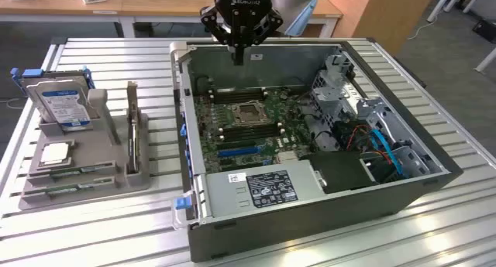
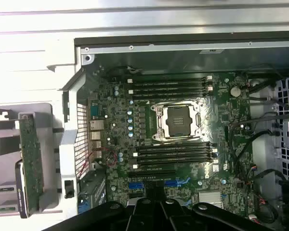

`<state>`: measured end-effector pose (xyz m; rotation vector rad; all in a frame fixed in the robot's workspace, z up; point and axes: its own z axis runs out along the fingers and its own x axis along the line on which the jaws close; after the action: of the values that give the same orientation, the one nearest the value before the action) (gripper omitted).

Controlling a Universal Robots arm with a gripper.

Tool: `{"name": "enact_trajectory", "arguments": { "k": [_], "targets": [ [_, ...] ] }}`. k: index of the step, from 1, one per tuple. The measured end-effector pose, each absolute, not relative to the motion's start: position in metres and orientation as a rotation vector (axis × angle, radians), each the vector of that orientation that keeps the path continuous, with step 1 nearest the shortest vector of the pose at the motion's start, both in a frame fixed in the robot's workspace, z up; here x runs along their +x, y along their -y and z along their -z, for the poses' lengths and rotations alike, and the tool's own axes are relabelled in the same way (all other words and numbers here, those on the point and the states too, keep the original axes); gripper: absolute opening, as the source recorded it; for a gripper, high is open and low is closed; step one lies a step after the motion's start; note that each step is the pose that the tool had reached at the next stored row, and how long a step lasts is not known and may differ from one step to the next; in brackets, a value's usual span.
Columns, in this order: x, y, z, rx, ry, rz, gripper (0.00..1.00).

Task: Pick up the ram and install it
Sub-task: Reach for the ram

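My black metal two-finger gripper (image 1: 238, 58) hangs straight down from the dark round wrist (image 1: 241, 3) of the arm. Its two slim fingers are pressed together into one narrow tip. In the wrist view, its black knuckles (image 2: 202, 211) spread to both sides.

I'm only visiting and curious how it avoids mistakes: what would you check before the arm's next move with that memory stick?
1. Gripper empty: ok. The gripper is shut with nothing in it.
2. Ram ready: ok. The ram lies in the grey holder beside the case.
3. Gripper at the ram: not ok. It hangs over the case, apart from the holder.
4. Case open: ok. The motherboard is exposed.
5. Memory slots free: ok. The memory slots beside the CPU socket look empty.
6. Which way the ram's notch faces: cannot tell.
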<state>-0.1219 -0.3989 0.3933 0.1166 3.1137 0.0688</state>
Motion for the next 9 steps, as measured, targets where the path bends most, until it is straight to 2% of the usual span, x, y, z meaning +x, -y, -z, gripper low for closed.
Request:
{"name": "enact_trajectory", "arguments": {
  "k": [9],
  "targets": [
    [-0.1219,0.3988,-0.3933,0.117,-3.114,-0.069,0.11]
  ]
}}
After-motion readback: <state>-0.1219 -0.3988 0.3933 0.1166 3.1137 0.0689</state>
